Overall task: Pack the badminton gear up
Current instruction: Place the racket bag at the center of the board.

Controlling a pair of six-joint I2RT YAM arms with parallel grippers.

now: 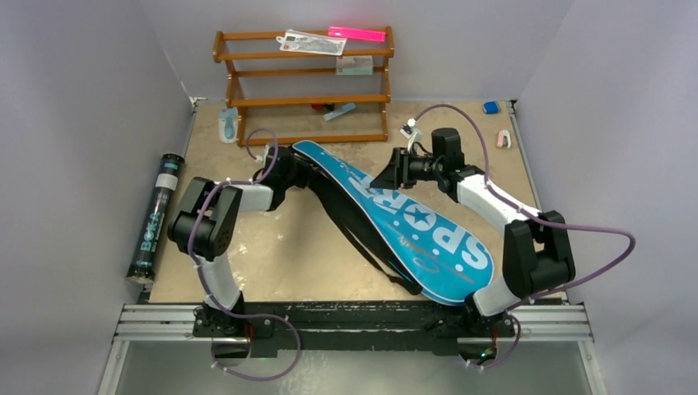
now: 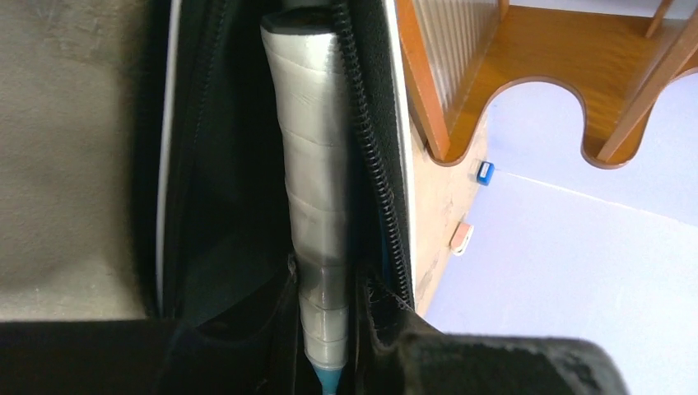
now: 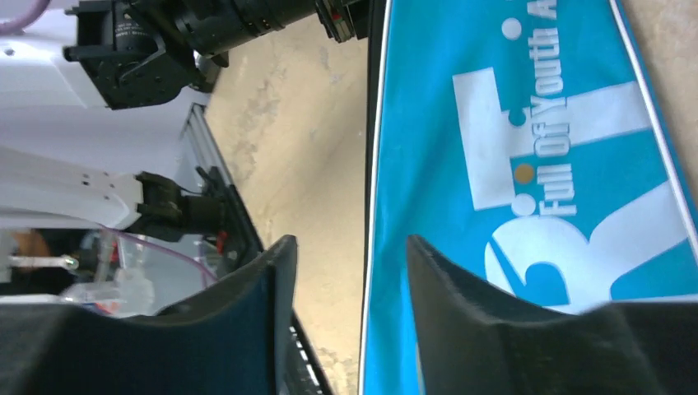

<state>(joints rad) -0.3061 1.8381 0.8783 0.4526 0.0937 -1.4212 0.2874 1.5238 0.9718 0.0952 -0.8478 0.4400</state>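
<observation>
Between zipper edges of the bag, white racket handle; rack alongside.

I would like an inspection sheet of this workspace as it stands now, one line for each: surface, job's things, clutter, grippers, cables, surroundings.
Surface: beige table, mottled.
Job's things: blue SPORT bag lies diagonally, zip open at its narrow end, white racket handle inside; black tube along the table's left edge; shuttlecocks: nothing seen.
Clutter: wooden rack at the back, pink strip on top; small blue bit and pink bit at back right.
Grippers: left gripper at the bag's narrow end, jaws unreadable; right gripper open, empty, over the bag's edge.
Cables: purple cables loop along both arms.
Surroundings: pale walls on three sides; metal rail at the near edge.
</observation>
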